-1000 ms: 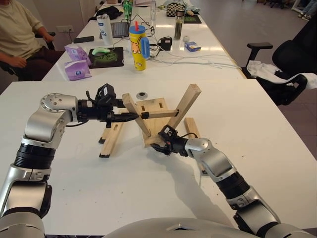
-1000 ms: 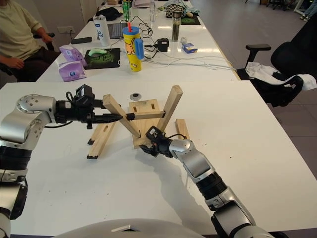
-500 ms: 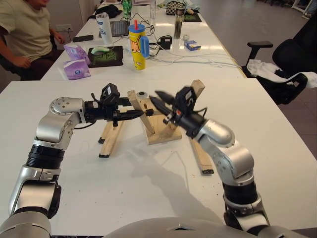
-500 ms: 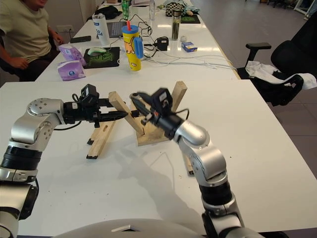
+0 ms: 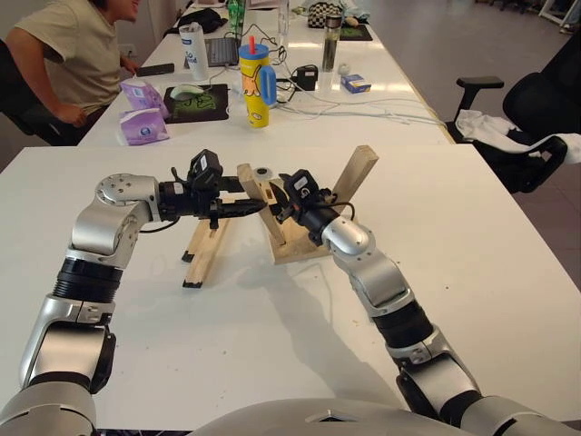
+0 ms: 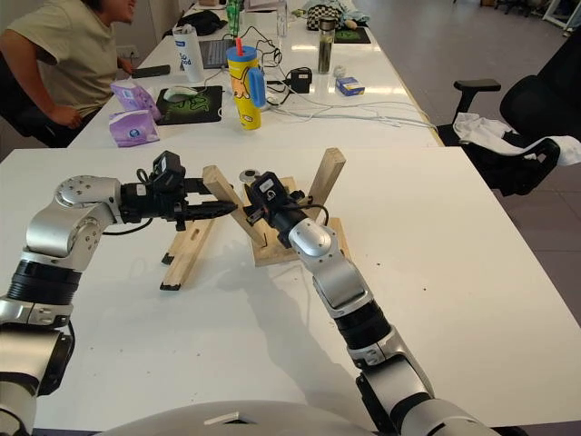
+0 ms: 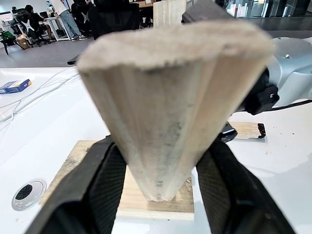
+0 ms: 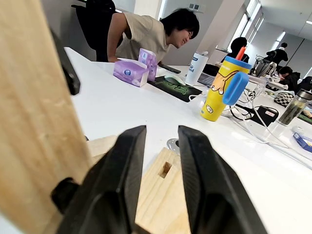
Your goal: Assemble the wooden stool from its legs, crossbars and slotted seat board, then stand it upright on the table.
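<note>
Loose wood pieces (image 5: 207, 247) lay flat on the table (image 5: 472, 272), left of centre, not yet fitted.

Left gripper (image 5: 245, 207), centre-left, was clamped on the tilted leg (image 5: 250, 180). In the left wrist view its fingers (image 7: 105, 190) pressed both flat sides of the leg, near the upper end. The leg leaned up and to the left, its foot down at the seat board (image 5: 304, 247).

Right gripper (image 8: 162, 141), at frame centre just right of that leg, had its fingers slightly parted and held nothing. The board's slot showed through the gap. Could not tell if it touched the leg.

The board lay flat at centre. A second leg (image 5: 357, 171) stood tilted at the board's upper right, leaning right. The crossbar between the legs was hidden behind the right arm.

Handling, as a guess: dry wood, stiff, fairly light, not slippery and not fragile. The joints looked loose, so the half-built frame would likely wobble or tip if pushed sideways. Best hold is across a leg's flat faces near mid-length. Take the board by its edges, clear of the slots.
</note>
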